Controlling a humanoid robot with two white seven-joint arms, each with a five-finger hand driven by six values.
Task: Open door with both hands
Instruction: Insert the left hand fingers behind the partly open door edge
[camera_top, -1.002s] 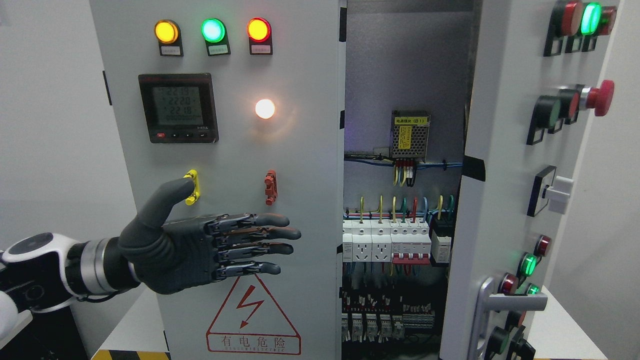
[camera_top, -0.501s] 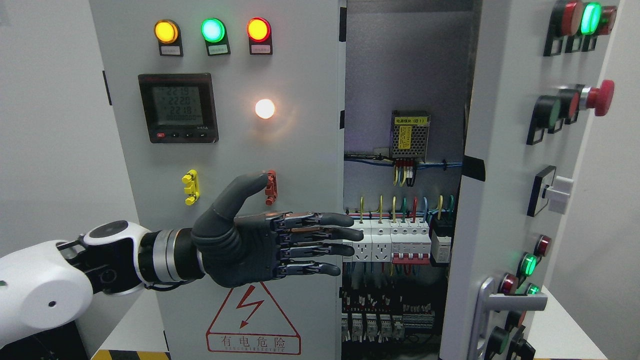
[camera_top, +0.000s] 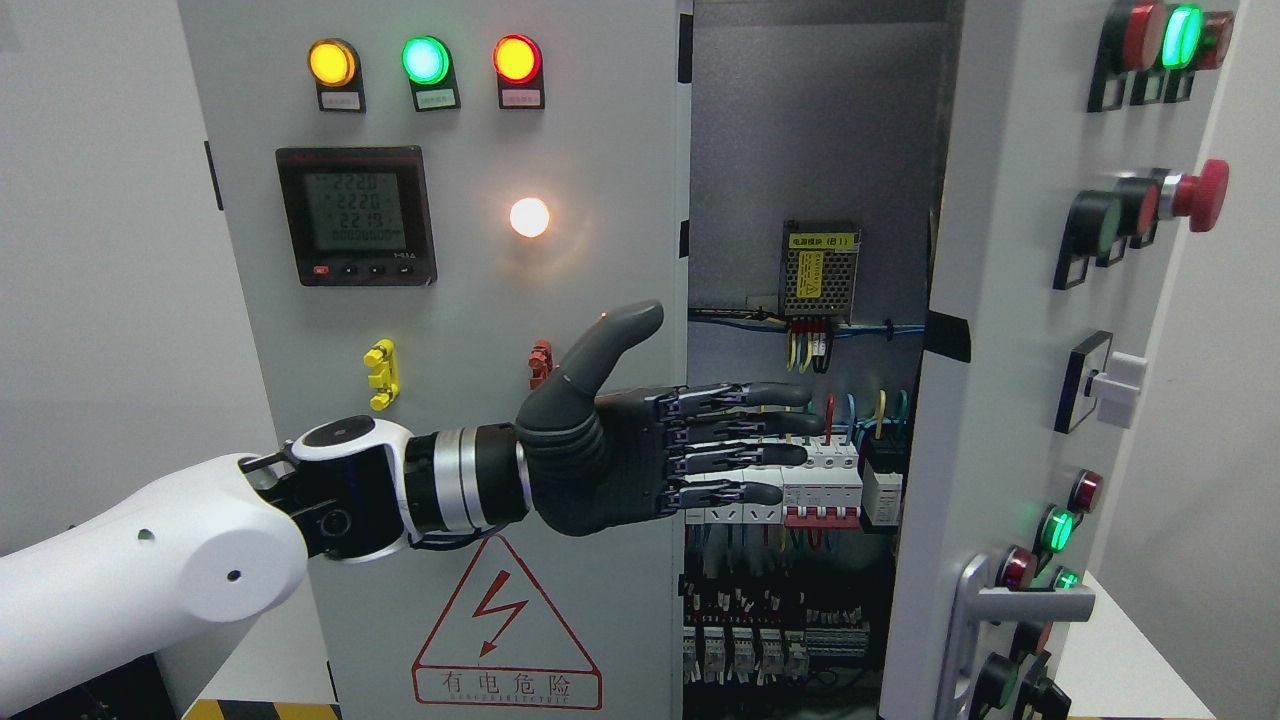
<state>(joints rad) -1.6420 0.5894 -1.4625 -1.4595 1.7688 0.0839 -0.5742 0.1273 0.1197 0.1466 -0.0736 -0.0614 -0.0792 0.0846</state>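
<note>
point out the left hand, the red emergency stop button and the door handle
left hand (camera_top: 610, 460), head view, on the dark palm.
red emergency stop button (camera_top: 1203, 193), head view, on its red mushroom cap.
door handle (camera_top: 1030, 603), head view, on the silver lever of the right door.

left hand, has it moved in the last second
Yes. The left hand went right and slightly up: its thumb was at the yellow clip, and now its fingers reach past the left door's edge into the cabinet opening.
</note>
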